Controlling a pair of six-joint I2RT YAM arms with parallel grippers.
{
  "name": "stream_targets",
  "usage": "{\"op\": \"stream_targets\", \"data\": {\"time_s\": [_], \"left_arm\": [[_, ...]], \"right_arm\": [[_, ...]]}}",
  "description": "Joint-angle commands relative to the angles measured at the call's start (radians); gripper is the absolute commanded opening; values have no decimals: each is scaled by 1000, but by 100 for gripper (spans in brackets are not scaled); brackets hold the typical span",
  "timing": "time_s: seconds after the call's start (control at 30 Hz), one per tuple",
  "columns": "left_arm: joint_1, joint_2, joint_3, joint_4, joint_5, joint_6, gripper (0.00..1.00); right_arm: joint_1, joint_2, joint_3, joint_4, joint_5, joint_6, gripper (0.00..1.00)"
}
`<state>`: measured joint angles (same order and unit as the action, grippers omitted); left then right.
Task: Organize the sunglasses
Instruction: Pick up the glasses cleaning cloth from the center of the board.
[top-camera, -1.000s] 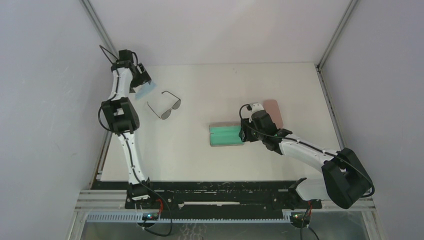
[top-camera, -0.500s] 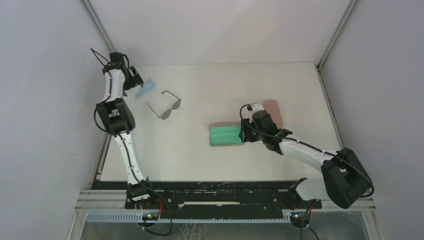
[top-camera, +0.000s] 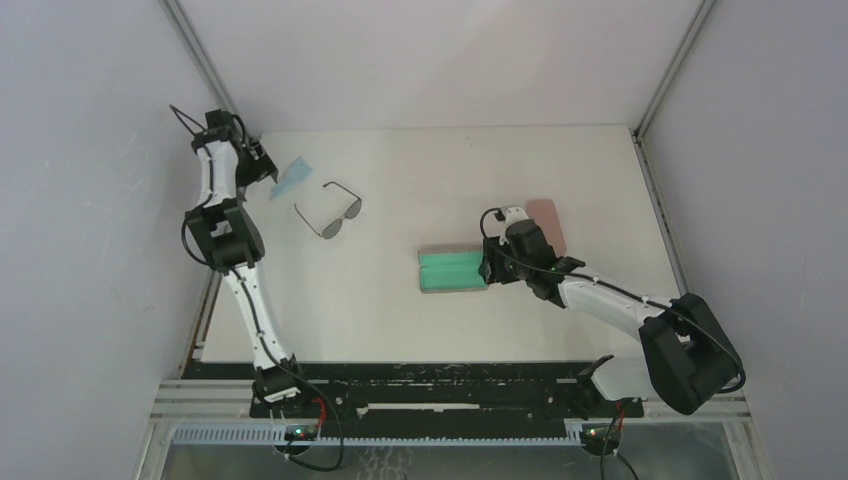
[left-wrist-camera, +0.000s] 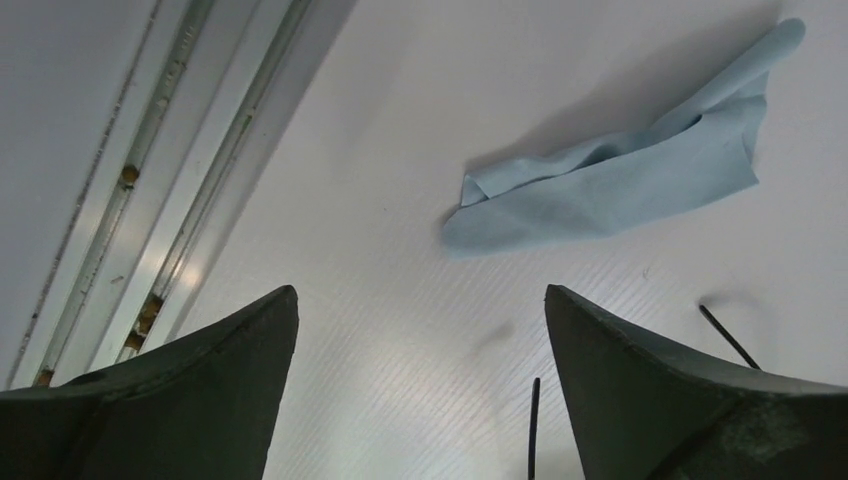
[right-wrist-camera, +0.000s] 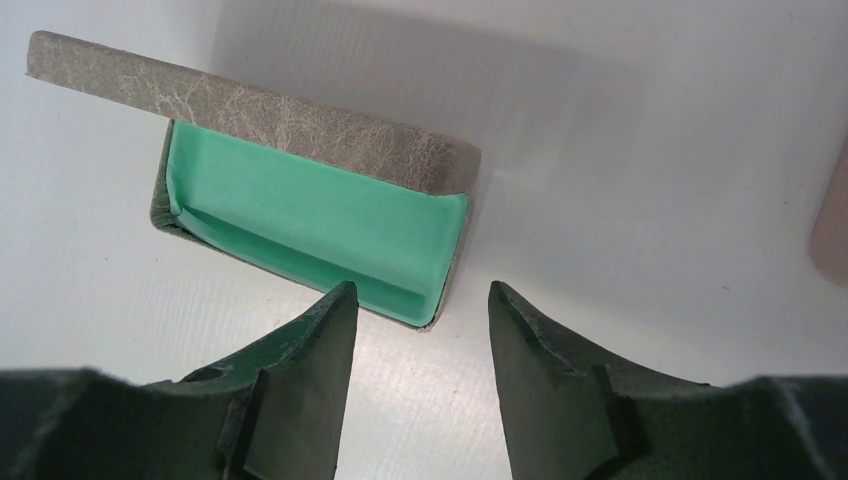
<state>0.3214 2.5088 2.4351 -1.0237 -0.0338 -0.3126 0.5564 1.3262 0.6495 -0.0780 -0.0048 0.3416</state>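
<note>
One pair of sunglasses (top-camera: 330, 212) with a thin black wire frame and dark lenses lies open on the white table at the left. Its temple tips (left-wrist-camera: 533, 430) show in the left wrist view. My left gripper (top-camera: 265, 168) is open and empty at the far left edge, left of the sunglasses; the left wrist view (left-wrist-camera: 420, 295) shows bare table between its fingers. My right gripper (top-camera: 487, 262) is open and empty at the right end of the open case (right-wrist-camera: 420, 290). A second pair is out of view.
A grey-brown case (top-camera: 452, 270) lies open, its green lining (right-wrist-camera: 310, 215) empty. A pink case (top-camera: 548, 225) lies shut behind my right gripper. A light blue cloth (top-camera: 290, 177) lies crumpled beside the sunglasses, ahead of my left fingers (left-wrist-camera: 610, 180). A metal rail (left-wrist-camera: 150, 200) runs along the left wall.
My left gripper has drawn back to the left, away from the light blue cloth, which now lies in full view on the table. The right arm has not moved.
</note>
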Motion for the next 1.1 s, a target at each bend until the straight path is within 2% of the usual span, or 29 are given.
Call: {"op": "stream_targets", "data": {"time_s": [0.0, 0.23, 0.27, 0.33, 0.47, 0.53, 0.57, 0.63, 0.73, 0.83, 1.07], "left_arm": [[5, 9, 60, -37, 82, 47, 91], [0, 27, 55, -24, 230, 57, 80], [-1, 20, 47, -13, 223, 62, 83], [-13, -23, 2, 37, 199, 78, 99], [-31, -155, -138, 191, 131, 67, 100], [-33, -190, -173, 256, 205, 32, 100], [-34, -191, -170, 281, 286, 12, 100], [-48, -165, -133, 297, 326, -22, 99], [-88, -131, -62, 285, 248, -5, 100], [-121, -131, -86, 344, 157, 11, 100], [-125, -77, -62, 376, 130, -4, 100]], "right_arm": [[-8, 5, 10, 41, -11, -25, 51], [-18, 13, 16, 44, -18, -32, 51], [-17, 13, 15, 45, -22, -31, 51], [-19, 14, 15, 44, -27, -29, 51], [-19, 21, 15, 44, -29, -32, 51], [-21, 25, 15, 47, -26, -32, 51], [-21, 29, 15, 49, -28, -31, 51], [-21, 36, 15, 61, -36, -22, 51], [-22, 43, 15, 67, -45, -16, 51], [-23, 44, 15, 59, -42, -19, 51], [-25, 52, 15, 54, -32, -29, 51]]}}
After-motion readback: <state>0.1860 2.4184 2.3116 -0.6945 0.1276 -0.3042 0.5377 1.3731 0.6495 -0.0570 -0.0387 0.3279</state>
